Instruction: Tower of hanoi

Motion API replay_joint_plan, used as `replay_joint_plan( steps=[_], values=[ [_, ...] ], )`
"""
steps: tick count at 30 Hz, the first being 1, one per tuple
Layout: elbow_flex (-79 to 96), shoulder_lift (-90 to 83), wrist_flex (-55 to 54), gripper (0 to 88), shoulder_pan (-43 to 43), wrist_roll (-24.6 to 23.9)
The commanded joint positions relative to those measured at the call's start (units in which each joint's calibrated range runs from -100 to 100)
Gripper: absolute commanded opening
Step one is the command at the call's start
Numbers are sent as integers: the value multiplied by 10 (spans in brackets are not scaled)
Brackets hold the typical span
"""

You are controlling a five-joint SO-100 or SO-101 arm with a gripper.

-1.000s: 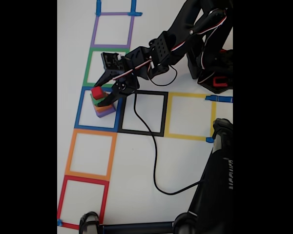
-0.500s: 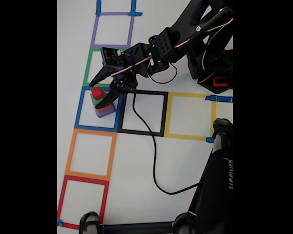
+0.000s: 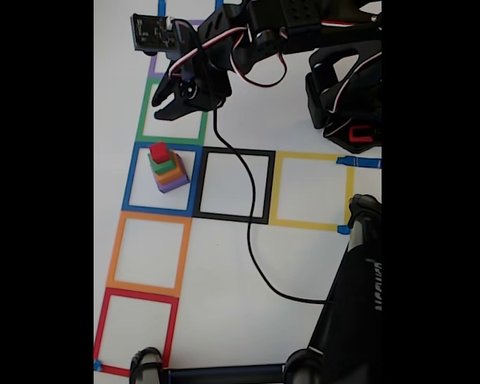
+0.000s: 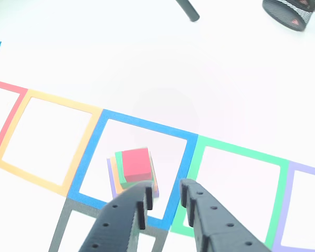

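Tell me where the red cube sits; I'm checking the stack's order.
In the fixed view the red cube tops the stack, directly on the green cube, inside the blue tape square, left of the black square.

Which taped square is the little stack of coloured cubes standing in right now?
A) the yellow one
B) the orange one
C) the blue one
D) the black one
C: in the fixed view the stack of cubes, red on top, stands inside the blue square, and the gripper hangs empty above the green square next to it.
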Motion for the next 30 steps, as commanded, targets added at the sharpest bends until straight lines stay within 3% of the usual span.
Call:
replay_joint_plan(
  steps=[1, 4, 14, 16, 18, 22, 25, 26, 30],
  values=[
    [-196, -1, 190, 12, 31, -33],
    [-303, 22, 287, 12, 54, -97],
    [-439, 48, 384, 12, 115, -154],
    [-445, 47, 384, 12, 121, -193],
    [-444, 45, 384, 12, 126, -264],
    [-435, 36, 385, 13, 142, -313],
    [-394, 15, 353, 14, 144, -486],
    [-372, 4, 333, 14, 140, -592],
    [-303, -40, 306, 14, 130, -905]
  ],
)
